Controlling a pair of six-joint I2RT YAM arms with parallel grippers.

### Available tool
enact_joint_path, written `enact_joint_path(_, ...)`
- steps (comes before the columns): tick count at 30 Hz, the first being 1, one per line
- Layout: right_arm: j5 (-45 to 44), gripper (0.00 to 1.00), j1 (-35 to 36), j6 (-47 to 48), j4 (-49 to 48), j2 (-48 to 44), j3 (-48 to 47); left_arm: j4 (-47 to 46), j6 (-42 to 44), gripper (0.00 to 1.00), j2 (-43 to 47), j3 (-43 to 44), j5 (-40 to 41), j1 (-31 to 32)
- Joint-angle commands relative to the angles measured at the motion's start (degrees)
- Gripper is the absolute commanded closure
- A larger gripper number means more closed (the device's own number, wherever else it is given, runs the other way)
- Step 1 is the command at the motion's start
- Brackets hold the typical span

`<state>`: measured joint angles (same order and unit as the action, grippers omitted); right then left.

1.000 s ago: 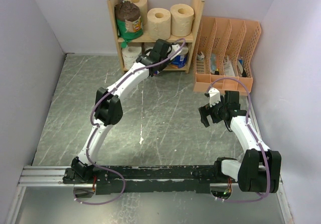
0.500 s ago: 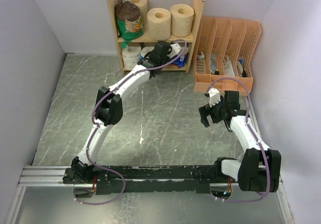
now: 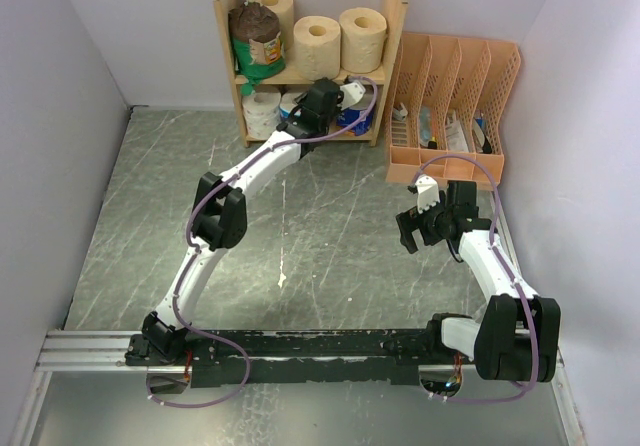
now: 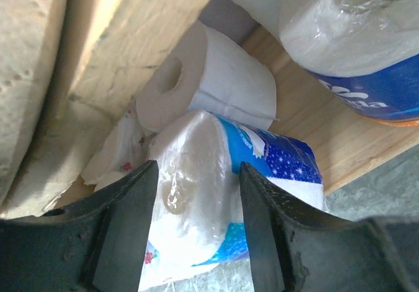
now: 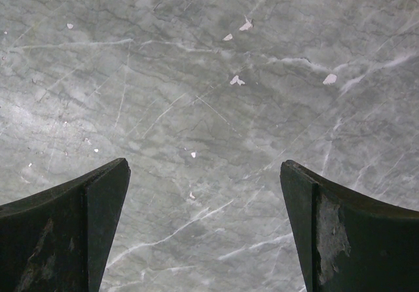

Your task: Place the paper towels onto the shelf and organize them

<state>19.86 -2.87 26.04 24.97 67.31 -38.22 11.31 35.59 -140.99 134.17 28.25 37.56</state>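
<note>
**Left pincer** [image 4: 196, 174] at the front edge of the lower tier of the shelf [image 4: 314, 131]. Its jaws straddle a blue-wrapped roll [image 4: 275, 164] standing upright, dimpled end up. Whether they pinch or merely flank the glossy, yielding film cannot be told. Just behind lies a soft, matte white roll [image 4: 219, 86]. **Right pincer** [image 5: 206, 174], spread wide and empty, hangs over marbled tabletop [image 5: 196, 76], well apart from the shelf. The left arm is the nearer.
</note>
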Motion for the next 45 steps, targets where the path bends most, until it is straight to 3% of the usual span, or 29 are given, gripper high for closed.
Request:
enact_joint_path(1, -0.40, 0.00, 0.40, 0.49, -0.21, 0.19, -0.52, -2.94, 0.99, 0.36, 1.86, -1.01, -0.85, 0.50)
enact_joint_path(6, -0.26, 0.00, 0.40, 0.51, -0.11, 0.05, -0.56, -0.12, -2.08, 0.13, 6.29, -4.38, -7.95, 1.00)
enact_joint_path(13, -0.17, 0.00, 0.40, 0.60, -0.03, 0.02, -0.50, 5.93, -7.68, 0.07, 12.26, -6.07, -23.24, 1.02)
enact_joint_path(16, -0.13, 0.00, 0.40, 0.69, -0.02, 0.06, -0.54, 7.87, -10.29, 0.08, 18.11, -10.01, -31.24, 1.10)
enact_joint_path(19, -0.17, 0.00, 0.40, 0.73, 0.06, 0.02, -0.54, 11.70, -15.08, 0.13, 21.68, -12.26, -33.81, 0.65)
enact_joint_path(24, -0.10, 0.00, 0.52, 0.89, -0.08, -0.30, -0.53, 9.43, -26.61, 0.18, 32.11, -29.69, -40.48, -3.28)
enact_joint_path(28, -0.38, 0.00, 1.14, 0.90, -0.06, -0.01, -0.61, 1.82, -40.91, 0.17, 36.00, -41.67, -56.88, -10.00)
enact_joint_path(33, -0.65, 0.00, 1.20, 0.62, -0.06, -0.38, -0.48, -7.99, -51.76, 0.11, 36.57, -51.72, -47.82, -10.36)
enact_joint_path(35, -0.65, 0.00, 1.19, 0.61, -0.13, -0.55, -0.46, -12.42, -52.65, 0.10, 35.77, -54.67, -44.75, -10.01)
enact_joint_path(38, -0.78, 0.00, 1.18, 0.62, -0.11, 0.00, -0.53, -19.02, -52.64, 0.00, 33.92, -57.41, -42.36, -8.88)
enact_joint_path(45, -1.19, 0.00, 1.17, 0.59, -0.33, 0.22, -0.37, -22.78, -50.69, 0.00, 27.64, -52.72, -38.15, -7.50)
